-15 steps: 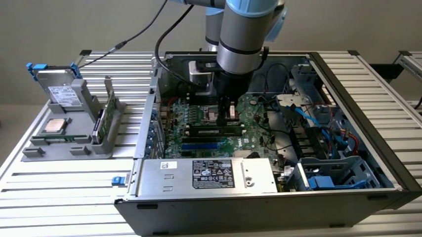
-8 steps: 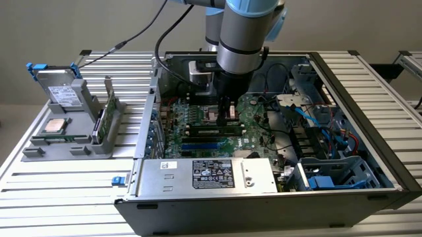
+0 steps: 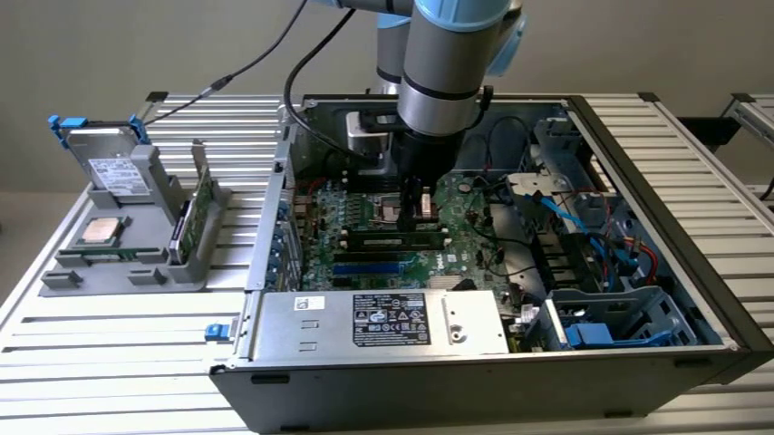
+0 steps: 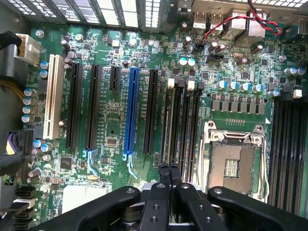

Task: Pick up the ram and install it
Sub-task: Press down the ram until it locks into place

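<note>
The ram is a slim dark-green strip with black chips. It stands on edge in a black slot of the motherboard, inside the open computer case. My gripper reaches straight down into the case, over the ram's middle. In the wrist view the two black fingertips are pressed together with nothing between them. My gripper hangs directly over the ram's thin top edge. Whether the tips touch that edge I cannot tell.
An empty processor socket lies beside the memory slots. A silver power supply fills the case's front, with cables to the exterior view's right. Outside the case, a grey holder carries a green card and a silver processor chip.
</note>
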### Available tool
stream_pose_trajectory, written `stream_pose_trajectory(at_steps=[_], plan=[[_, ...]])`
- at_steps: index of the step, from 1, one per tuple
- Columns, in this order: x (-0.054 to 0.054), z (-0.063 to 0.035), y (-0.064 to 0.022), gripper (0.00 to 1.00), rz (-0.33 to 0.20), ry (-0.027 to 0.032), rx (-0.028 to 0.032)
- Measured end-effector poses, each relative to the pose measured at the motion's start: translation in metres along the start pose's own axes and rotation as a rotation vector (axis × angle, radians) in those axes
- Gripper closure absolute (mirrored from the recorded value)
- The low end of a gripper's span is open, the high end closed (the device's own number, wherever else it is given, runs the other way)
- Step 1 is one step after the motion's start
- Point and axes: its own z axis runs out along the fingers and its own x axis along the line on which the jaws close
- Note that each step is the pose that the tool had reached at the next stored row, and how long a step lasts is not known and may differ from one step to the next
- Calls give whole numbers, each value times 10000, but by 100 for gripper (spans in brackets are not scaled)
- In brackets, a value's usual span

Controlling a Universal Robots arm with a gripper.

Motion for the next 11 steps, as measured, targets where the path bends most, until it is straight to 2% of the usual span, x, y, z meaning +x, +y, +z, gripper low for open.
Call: stream_pose_trajectory(at_steps=[6, 11], plan=[[3, -2, -19, 90, 0, -4, -3], [40, -15, -163, 90, -4, -60, -30]])
